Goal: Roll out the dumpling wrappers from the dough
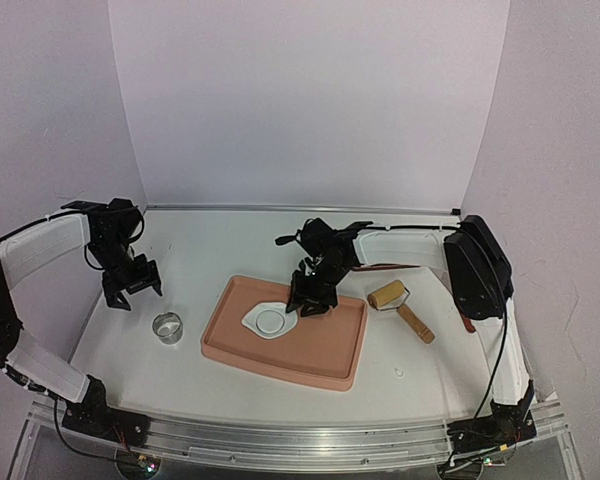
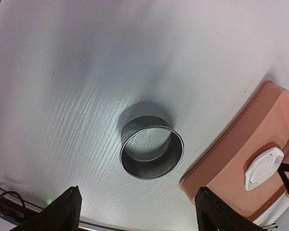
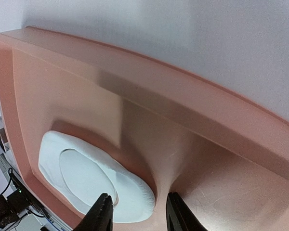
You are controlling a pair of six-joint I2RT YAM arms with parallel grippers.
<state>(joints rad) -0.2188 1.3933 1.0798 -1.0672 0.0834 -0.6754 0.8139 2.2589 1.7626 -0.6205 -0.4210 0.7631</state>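
Your white table (image 1: 180,270) carries everything. The salmon-pink rectangular tray (image 1: 325,368) lies in the middle of it, where either arm can reach.

The left arm (image 1: 130,270) hangs over the table left of the tray. The left jaws are spread wide with nothing between them, so that arm holds nothing and is out of the tray's way.

The right arm (image 1: 325,265) bends low into the tray. The right jaws stand partly apart and straddle the edge of the dough: one fingertip (image 3: 103,214) is over the dough and the other over bare tray. I read that as lining up to take the outer rim. You cannot tell from these views whether the tips touch it.

The roller with the pale drum and wooden handle (image 1: 388,296) lies on the table just right of the tray, apart from it. That suggests the flattening of this piece is done.

The flat, irregular white dough sheet (image 3: 132,190) lies on the tray floor near its left end.

The shiny metal ring cutter (image 2: 132,134) stands upright on the table beside the tray's left rim, directly below the open left jaws.

The one round white dumpling wrapper (image 3: 84,175) is outlined inside the sheet, flush with the scrap around it and not yet lifted free.
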